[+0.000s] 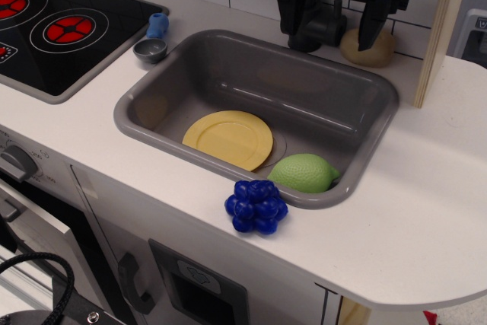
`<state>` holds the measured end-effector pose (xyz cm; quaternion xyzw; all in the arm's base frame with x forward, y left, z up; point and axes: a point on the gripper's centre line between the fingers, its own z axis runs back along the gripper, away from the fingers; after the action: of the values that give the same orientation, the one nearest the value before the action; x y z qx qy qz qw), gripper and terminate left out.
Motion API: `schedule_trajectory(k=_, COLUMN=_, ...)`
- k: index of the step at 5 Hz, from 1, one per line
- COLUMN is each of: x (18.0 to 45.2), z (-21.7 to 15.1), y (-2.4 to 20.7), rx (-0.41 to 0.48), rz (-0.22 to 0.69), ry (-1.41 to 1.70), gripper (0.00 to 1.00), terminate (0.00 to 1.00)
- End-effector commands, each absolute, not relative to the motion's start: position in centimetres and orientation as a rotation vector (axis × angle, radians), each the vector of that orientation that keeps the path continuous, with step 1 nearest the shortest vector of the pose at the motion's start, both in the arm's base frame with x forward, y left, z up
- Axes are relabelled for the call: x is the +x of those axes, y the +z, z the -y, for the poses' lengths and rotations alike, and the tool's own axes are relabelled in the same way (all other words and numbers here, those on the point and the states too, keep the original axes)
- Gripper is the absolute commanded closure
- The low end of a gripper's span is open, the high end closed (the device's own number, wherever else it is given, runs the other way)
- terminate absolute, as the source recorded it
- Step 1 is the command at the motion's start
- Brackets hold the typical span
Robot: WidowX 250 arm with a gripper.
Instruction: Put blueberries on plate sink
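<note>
sink (152,85) holds plate (227,138) and green lemon (303,173); blueberries (257,206) outside; gripper (335,17) open, empty.

Glossy black gripper (335,17) with two blocky black fingers (375,20) under a ribbed crossbar.

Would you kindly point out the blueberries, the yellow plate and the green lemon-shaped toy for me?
blueberries (256,206), observation image, centre of the cluster on the counter.
plate (227,139), observation image, bare middle of the plate inside the sink.
green lemon-shaped toy (303,173), observation image, its rounded top.
</note>
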<state>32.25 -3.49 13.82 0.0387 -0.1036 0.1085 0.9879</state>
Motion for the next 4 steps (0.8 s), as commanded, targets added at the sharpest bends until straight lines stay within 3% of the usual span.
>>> schedule_trajectory(k=1, x=32.2, z=3.5, y=13.8, rx=0.078, rz=0.208, ry=0.218, gripper=0.00, terminate=0.00)
schedule_trajectory(k=4, x=25.7, z=1.7, y=13.5, rx=0.077, rz=0.158, ry=0.097, gripper=0.00, terminate=0.00)
